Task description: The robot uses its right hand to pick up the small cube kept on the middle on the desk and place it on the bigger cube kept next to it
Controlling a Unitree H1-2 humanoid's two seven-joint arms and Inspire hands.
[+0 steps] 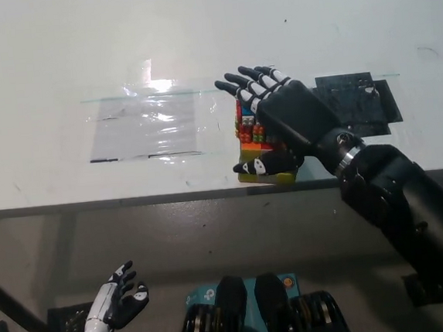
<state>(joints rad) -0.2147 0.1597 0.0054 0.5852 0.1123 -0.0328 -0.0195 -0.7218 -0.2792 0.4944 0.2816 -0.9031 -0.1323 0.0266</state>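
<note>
My black right hand (276,122) is open, its fingers spread flat over the cubes near the desk's front edge. A many-coloured cube face (247,126) with red, orange and green tiles shows at the hand's left side. Below it, under the thumb, the yellow-green lower edge of the bigger cube (273,179) rests on the desk. The hand hides most of both cubes, so I cannot tell where one ends and the other begins. My white left hand (115,301) rests low at the lower left, below the desk, with its fingers apart.
A clear plastic sheet (152,125) lies on the white desk (195,36) left of the cubes. A black mat (360,103) lies behind my right arm. The desk's front edge (131,199) runs just below the cubes.
</note>
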